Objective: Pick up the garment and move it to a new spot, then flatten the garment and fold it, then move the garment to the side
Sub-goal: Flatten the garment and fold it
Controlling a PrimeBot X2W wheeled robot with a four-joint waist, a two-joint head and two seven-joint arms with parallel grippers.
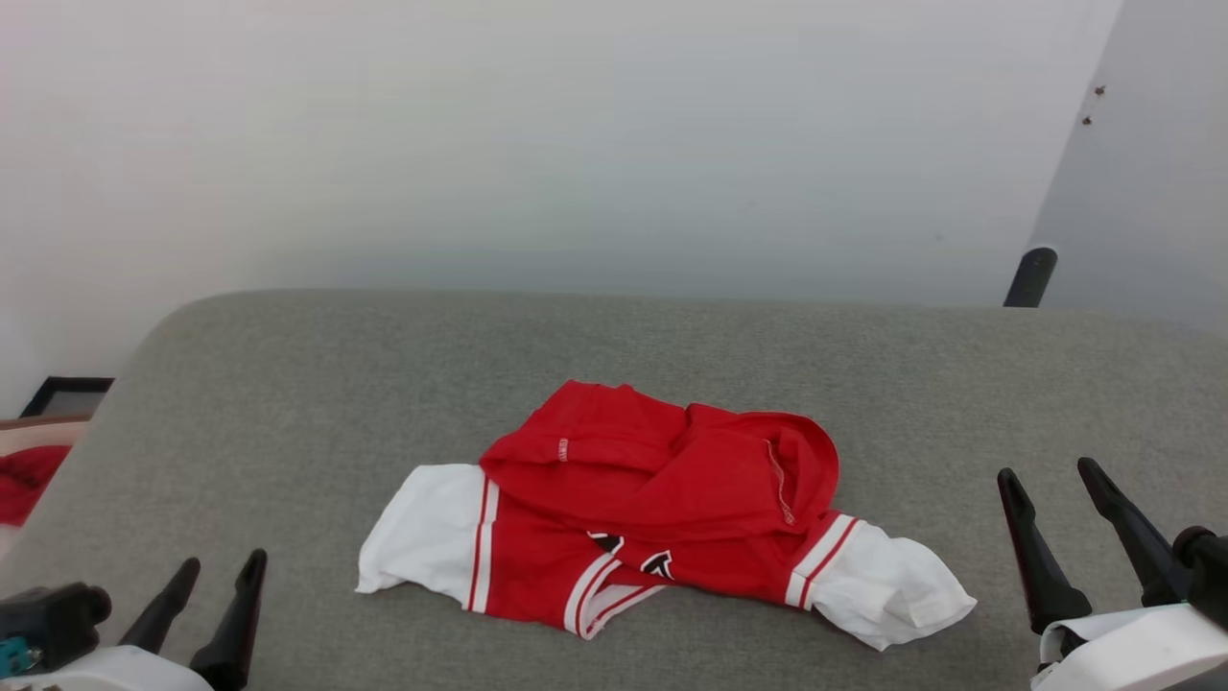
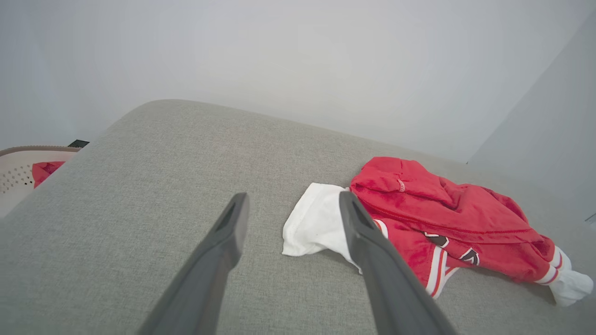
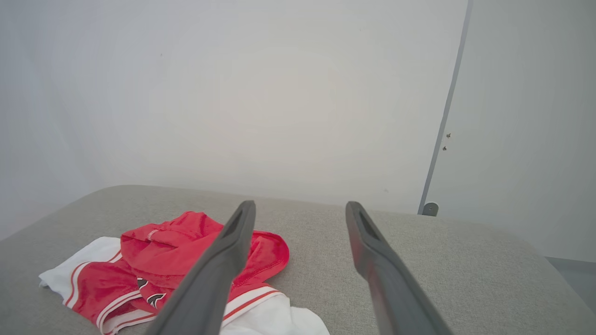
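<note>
You have the garment [image 1: 662,509] crumpled on the grey counter [image 1: 288,384]. Your left gripper [image 1: 224,559] and right gripper [image 1: 1046,469] flank it, untouching, both sets of jaws spread apart.

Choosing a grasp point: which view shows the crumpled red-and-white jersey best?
Head view: the whole red-and-white fabric jersey lies unobstructed. Left wrist view: the left claw overlaps one white sleeve. Right wrist view: the right claw hides its middle, and the bottom edge crops it.
</note>
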